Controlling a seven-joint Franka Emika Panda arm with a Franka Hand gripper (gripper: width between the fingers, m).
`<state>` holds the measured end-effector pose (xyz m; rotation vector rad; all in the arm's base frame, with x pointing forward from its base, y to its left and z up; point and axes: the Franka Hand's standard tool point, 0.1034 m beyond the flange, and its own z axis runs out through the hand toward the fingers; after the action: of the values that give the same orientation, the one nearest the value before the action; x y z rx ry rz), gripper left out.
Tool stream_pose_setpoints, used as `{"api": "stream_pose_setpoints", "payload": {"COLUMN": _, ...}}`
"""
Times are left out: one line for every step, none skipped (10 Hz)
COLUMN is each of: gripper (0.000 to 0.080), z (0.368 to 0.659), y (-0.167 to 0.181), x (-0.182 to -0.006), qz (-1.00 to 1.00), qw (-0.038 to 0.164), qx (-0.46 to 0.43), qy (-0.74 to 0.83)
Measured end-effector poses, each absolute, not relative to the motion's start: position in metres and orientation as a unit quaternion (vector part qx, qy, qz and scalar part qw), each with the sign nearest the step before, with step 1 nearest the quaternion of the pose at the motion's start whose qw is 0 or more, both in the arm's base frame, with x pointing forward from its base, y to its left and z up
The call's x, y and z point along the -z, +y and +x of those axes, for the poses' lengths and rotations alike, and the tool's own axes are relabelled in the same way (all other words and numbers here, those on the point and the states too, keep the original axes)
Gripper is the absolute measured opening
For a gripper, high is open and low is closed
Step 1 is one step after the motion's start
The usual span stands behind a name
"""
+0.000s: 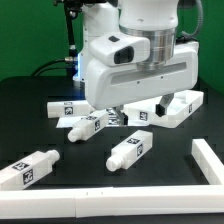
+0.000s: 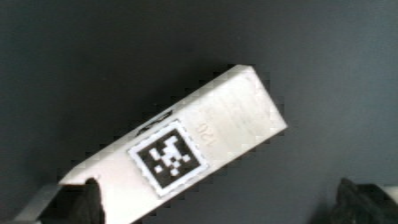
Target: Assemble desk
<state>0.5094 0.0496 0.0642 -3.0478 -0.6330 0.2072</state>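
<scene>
Jaws spread wide and holding nothing. The two dark fingertips (image 2: 71, 203) sit at either edge of the wrist view, and between them a white blocky plastic leg with a black-and-white square tag (image 2: 199, 135) lies flat on the black worktop (image 1: 170, 195).

Here's the worry: that leg runs diagonally across the gap, not square to it. Close now and I'd expect the pads to meet corners rather than flat sides, so the leg could spin or squirt out. One end of it also reaches close to a fingertip, and a straight drop risks landing that finger on top of the leg. A turn of the wrist looks called for first.

It's crowded, too. In the exterior view a second tagged white leg (image 1: 65, 108) lies just beside the hand on the exterior view's left. A third leg (image 1: 130, 150) sits farther back, and a fourth leg (image 1: 28, 171) is well apart at the lower left. The wide flat white desk top with its raised rim (image 1: 185, 105) rests just behind the hand on the right. A skewed grasp could shove a neighbour. Nothing is fitted yet; every part lies loose.

Pose: the large glossy white robot arm (image 1: 135, 60) reaches in from above, wrist pointing straight down, hand low over the middle cluster. Its housing leaves the jaw fingertips visible to the exterior camera.
</scene>
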Motion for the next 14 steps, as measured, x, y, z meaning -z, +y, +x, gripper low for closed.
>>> {"api": "stream_pose_setpoints", "payload": {"gripper": 0.065, "z": 0.509, "y": 0.05, "x": -0.064, "qz": -0.977, "qw": 0.011, "qx": -0.067, "qy": -0.202}}
{"api": "stream_pose_setpoints", "payload": {"gripper": 0.065, "z": 0.509, "y": 0.05, "x": -0.064, "qz": -0.979, "qw": 0.01, "qx": -0.067, "qy": -0.191}}
{"api": "stream_pose_setpoints", "payload": {"gripper": 0.065, "z": 0.51, "y": 0.051, "x": -0.063, "qz": -0.987, "qw": 0.009, "qx": -0.066, "qy": -0.144}}
{"api": "stream_pose_setpoints", "payload": {"gripper": 0.065, "z": 0.512, "y": 0.048, "x": -0.06, "qz": -0.995, "qw": 0.006, "qx": -0.063, "qy": -0.077}}
{"api": "stream_pose_setpoints", "payload": {"gripper": 0.065, "z": 0.515, "y": 0.048, "x": -0.057, "qz": -0.998, "qw": 0.013, "qx": -0.057, "qy": 0.017}}
{"api": "stream_pose_setpoints", "payload": {"gripper": 0.065, "z": 0.521, "y": 0.046, "x": -0.054, "qz": -0.995, "qw": 0.026, "qx": -0.044, "qy": 0.092}}
{"api": "stream_pose_setpoints", "payload": {"gripper": 0.065, "z": 0.521, "y": 0.038, "x": -0.049, "qz": -0.991, "qw": 0.031, "qx": -0.045, "qy": 0.123}}
{"api": "stream_pose_setpoints", "payload": {"gripper": 0.065, "z": 0.521, "y": 0.042, "x": -0.05, "qz": -0.986, "qw": 0.03, "qx": -0.046, "qy": 0.158}}
{"api": "stream_pose_setpoints", "payload": {"gripper": 0.065, "z": 0.521, "y": 0.047, "x": -0.05, "qz": -0.981, "qw": 0.033, "qx": -0.047, "qy": 0.187}}
{"api": "stream_pose_setpoints", "payload": {"gripper": 0.065, "z": 0.521, "y": 0.048, "x": -0.049, "qz": -0.98, "qw": 0.034, "qx": -0.048, "qy": 0.192}}
{"api": "stream_pose_setpoints", "payload": {"gripper": 0.065, "z": 0.519, "y": 0.047, "x": -0.046, "qz": -0.98, "qw": 0.035, "qx": -0.049, "qy": 0.192}}
{"api": "stream_pose_setpoints", "payload": {"gripper": 0.065, "z": 0.514, "y": 0.043, "x": -0.033, "qz": -0.974, "qw": 0.039, "qx": -0.051, "qy": 0.216}}
{"api": "stream_pose_setpoints", "payload": {"gripper": 0.065, "z": 0.512, "y": 0.043, "x": -0.02, "qz": -0.974, "qw": 0.038, "qx": -0.05, "qy": 0.218}}
{"api": "stream_pose_setpoints", "payload": {"gripper": 0.065, "z": 0.513, "y": 0.042, "x": -0.013, "qz": -0.974, "qw": 0.039, "qx": -0.036, "qy": 0.218}}
